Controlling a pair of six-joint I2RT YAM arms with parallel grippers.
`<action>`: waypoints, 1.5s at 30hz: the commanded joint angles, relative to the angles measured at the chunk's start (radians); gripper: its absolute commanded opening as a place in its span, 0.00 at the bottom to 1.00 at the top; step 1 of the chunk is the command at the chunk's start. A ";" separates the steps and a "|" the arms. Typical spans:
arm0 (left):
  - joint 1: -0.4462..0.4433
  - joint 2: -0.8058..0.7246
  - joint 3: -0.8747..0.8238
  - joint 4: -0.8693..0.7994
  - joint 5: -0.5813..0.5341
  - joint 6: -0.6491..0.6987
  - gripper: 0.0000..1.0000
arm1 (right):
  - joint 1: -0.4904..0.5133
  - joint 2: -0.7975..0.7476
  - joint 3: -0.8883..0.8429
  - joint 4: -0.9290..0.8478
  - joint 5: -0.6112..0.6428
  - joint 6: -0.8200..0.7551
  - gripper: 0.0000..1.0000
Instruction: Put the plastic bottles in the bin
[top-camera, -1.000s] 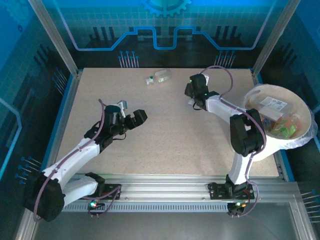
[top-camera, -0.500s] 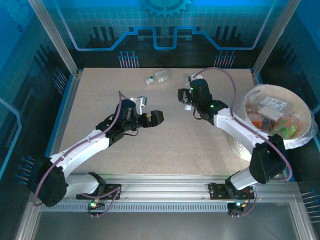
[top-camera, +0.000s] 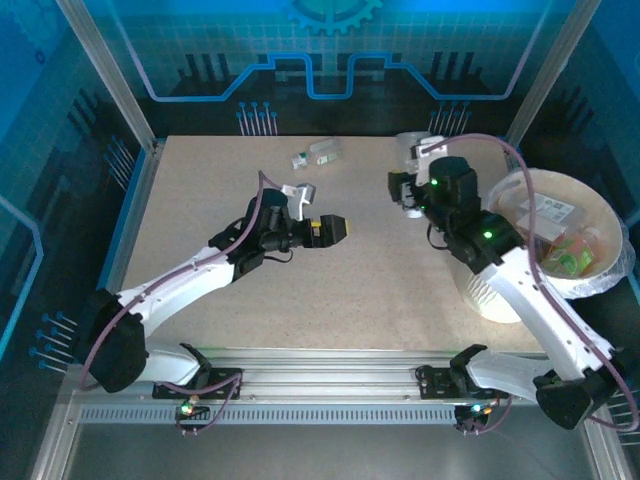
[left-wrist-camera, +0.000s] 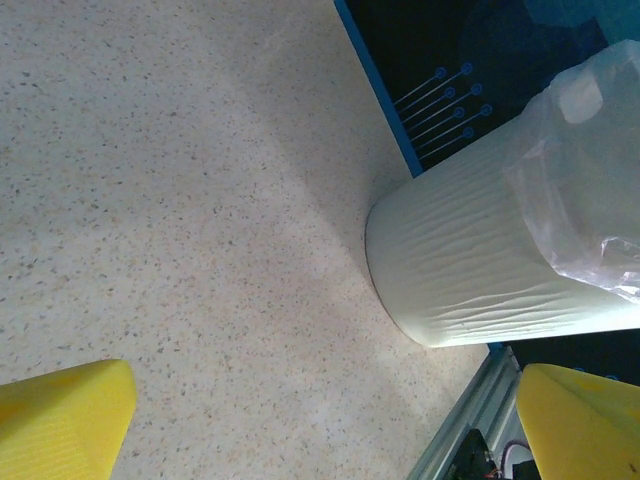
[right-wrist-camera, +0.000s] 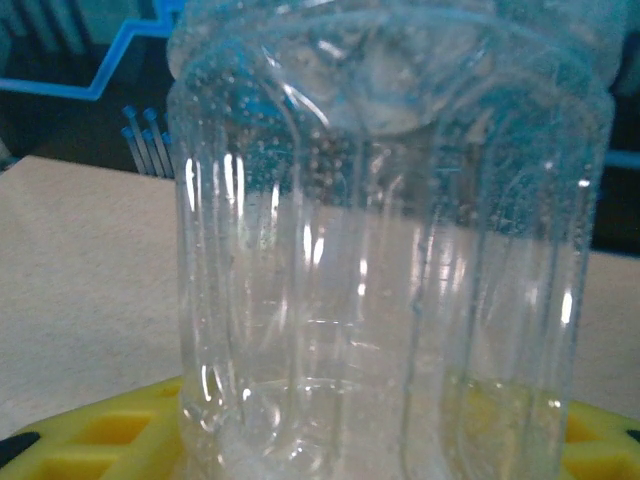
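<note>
— Currently, where is the clear ribbed plastic bottle (right-wrist-camera: 390, 250)?
— Clamped in the right gripper (top-camera: 404, 190), over the speckled table (top-camera: 350, 290), near the large round white bin (top-camera: 520, 300). Left gripper (top-camera: 335, 229): jaws spread wide.

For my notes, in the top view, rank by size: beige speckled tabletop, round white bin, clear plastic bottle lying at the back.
1. beige speckled tabletop
2. round white bin
3. clear plastic bottle

Robot lab — aluminium-framed enclosure (top-camera: 105, 72)
</note>
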 joint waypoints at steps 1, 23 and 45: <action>-0.009 0.028 0.049 0.042 0.030 -0.015 0.99 | -0.001 -0.062 0.063 -0.157 0.167 -0.115 0.38; -0.010 0.176 0.203 -0.008 0.119 -0.073 0.99 | -0.841 -0.152 0.100 -0.525 -0.119 -0.132 0.41; -0.012 0.196 0.188 0.033 0.079 -0.102 0.99 | -0.900 -0.099 0.177 -0.581 -0.538 -0.203 1.00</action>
